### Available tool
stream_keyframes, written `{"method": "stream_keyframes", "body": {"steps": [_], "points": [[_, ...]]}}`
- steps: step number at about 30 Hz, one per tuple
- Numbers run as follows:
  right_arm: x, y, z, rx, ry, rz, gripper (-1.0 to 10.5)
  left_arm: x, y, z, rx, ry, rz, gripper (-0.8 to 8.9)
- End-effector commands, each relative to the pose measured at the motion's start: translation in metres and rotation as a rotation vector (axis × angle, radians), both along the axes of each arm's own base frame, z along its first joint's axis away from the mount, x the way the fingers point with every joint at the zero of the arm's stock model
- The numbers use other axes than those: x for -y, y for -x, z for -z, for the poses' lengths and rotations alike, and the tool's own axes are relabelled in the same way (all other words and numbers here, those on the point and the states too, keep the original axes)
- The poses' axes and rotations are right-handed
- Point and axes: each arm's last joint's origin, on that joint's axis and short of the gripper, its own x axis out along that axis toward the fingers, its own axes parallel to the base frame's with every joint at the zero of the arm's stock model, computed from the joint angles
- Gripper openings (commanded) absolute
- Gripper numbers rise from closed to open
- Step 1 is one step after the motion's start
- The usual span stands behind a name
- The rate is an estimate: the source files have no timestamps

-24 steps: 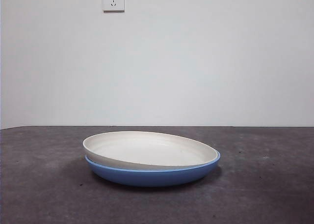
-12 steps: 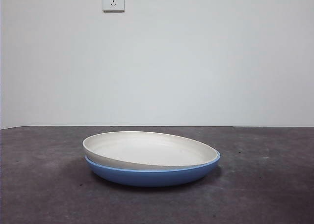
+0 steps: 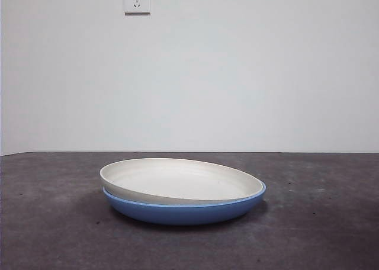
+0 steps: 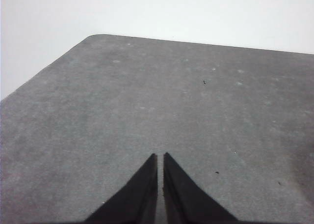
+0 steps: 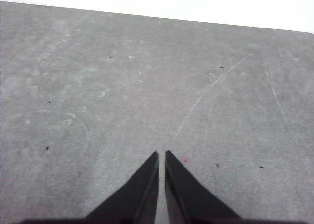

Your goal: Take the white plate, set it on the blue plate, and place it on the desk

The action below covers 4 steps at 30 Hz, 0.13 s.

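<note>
In the front view the white plate (image 3: 177, 180) lies inside the blue plate (image 3: 183, 212), tilted a little, its left rim raised above the blue rim. The stack sits in the middle of the dark grey desk (image 3: 53, 222). No gripper shows in the front view. My left gripper (image 4: 160, 157) is shut and empty over bare desk (image 4: 147, 96). My right gripper (image 5: 162, 155) is shut and empty over bare desk (image 5: 147, 76). Neither wrist view shows a plate.
A white wall with a socket (image 3: 137, 0) stands behind the desk. The left wrist view shows the desk's rounded corner (image 4: 95, 37) and edge. The right wrist view shows the desk's far edge (image 5: 196, 20).
</note>
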Motion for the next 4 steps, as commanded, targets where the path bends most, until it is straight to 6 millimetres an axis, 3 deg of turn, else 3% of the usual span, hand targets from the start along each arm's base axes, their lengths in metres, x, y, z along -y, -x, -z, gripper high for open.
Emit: {"method": "stream_keyframes", "body": {"steps": [1, 4], "points": [[0.0001, -0.0004, 0.0009, 0.007, 0.007, -0.001, 0.2, 0.0001, -0.0008, 0.0073, -0.024, 0.009, 0.004, 0.2], [0.0001, -0.0004, 0.0008, 0.007, 0.007, -0.001, 0.2, 0.0002, -0.0008, 0.0073, -0.024, 0.009, 0.004, 0.2]]}}
